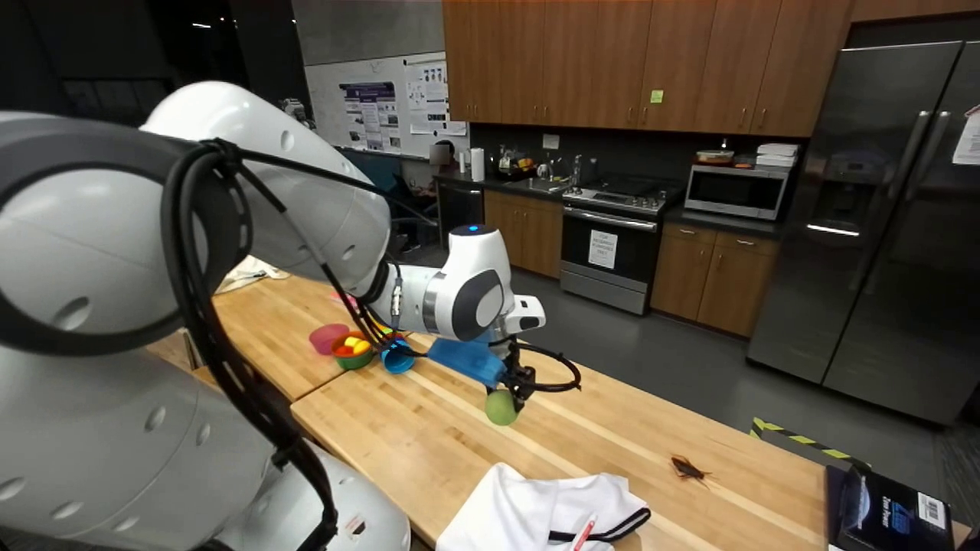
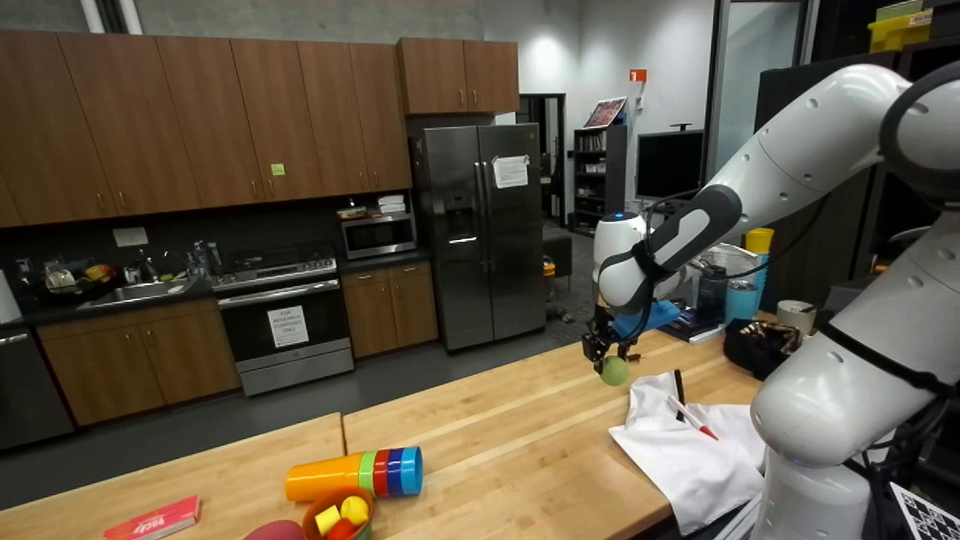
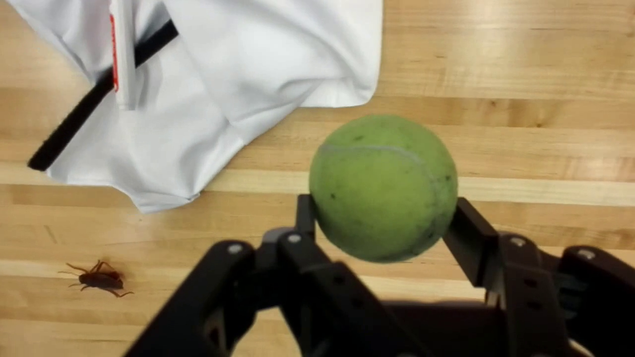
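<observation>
Firstly, one Robotiq gripper [image 3: 383, 218] is gripping one green tennis ball [image 3: 383, 183], its black fingers [image 3: 470, 238] pressing on either side. The ball is hanging above the wooden tabletop [image 3: 536, 148]; its underside is facing away from the wrist view. Blurred linkages [image 3: 208, 292] are running off that view's bottom edge. One blue covering [image 1: 467, 361], material unclear, is hiding part of the gripper in an exterior view. One white cloth [image 3: 268, 59] with a black strip [image 3: 74, 120] is lying on the tabletop, being cropped by the wrist view's top edge. One white marker with red print [image 3: 123, 59], lettering unreadable, is resting across the strip. One cockroach [image 3: 101, 281], real or imitation uncertain, is lying apart from the cloth. One stack of coloured cups [image 2: 356, 474] is lying sideways, black cables [image 1: 287, 444] partly covering it in an exterior view. One green-and-orange bowl [image 1: 354, 361] is standing beside the cups, holding yellow and red pieces [image 2: 355, 510] too small to identify. One pink vessel [image 1: 327, 337], bowl or cup, is sitting next to it. One black box [image 1: 892, 505] is being cut off by an exterior view's bottom edge.
</observation>
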Controlling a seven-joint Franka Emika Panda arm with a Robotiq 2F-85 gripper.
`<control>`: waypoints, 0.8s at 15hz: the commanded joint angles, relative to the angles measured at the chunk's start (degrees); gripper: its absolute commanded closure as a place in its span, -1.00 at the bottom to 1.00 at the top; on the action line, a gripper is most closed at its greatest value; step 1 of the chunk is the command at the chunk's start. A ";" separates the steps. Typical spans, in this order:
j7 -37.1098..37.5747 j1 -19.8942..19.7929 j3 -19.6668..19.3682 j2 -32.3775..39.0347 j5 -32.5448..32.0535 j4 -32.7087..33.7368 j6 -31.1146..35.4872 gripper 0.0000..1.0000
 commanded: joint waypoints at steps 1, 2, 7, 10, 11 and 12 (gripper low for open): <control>-15.00 -0.58 -5.31 4.64 1.75 0.09 4.46 0.20; -19.31 0.21 -6.69 5.97 2.77 0.17 5.21 0.20; -35.89 4.50 -8.53 11.52 8.83 0.30 5.93 0.20; -41.50 6.84 -7.16 14.15 11.19 1.22 4.81 0.20; -42.67 7.76 -6.30 14.96 11.55 1.73 4.52 0.20; -43.50 8.52 -5.37 15.58 11.66 2.16 4.39 0.20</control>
